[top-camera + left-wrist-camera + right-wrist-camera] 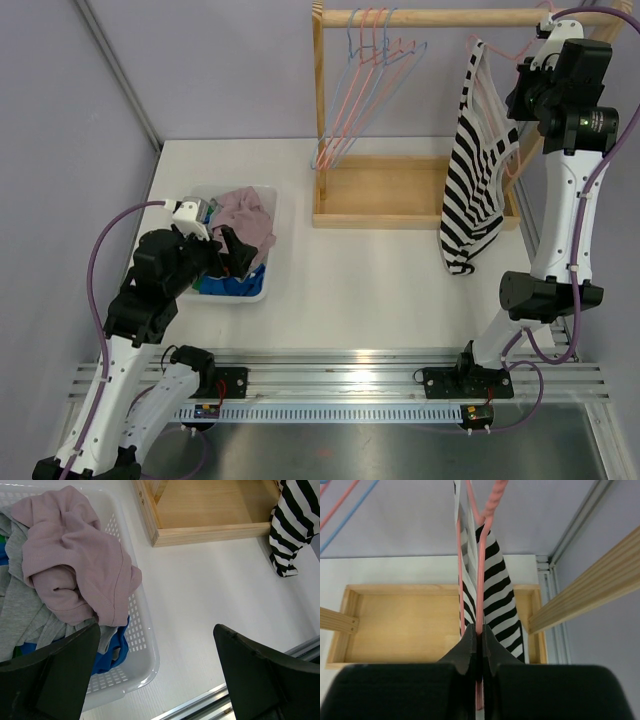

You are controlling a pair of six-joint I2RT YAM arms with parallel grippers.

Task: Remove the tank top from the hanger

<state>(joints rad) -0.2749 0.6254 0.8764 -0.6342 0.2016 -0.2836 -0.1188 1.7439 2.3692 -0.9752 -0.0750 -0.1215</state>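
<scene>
A black-and-white striped tank top hangs on a pink hanger at the right end of the wooden rack's rail. My right gripper is up at the hanger; in the right wrist view it is shut on the pink hanger wire, with the striped top hanging beyond it. My left gripper is open and empty, over the right edge of the white basket. The top's lower hem shows in the left wrist view.
The white basket holds a pink garment, grey and blue clothes. The wooden rack's base tray stands at the back. Several empty pink and blue hangers hang at the rail's left. A metal rail runs along the near edge.
</scene>
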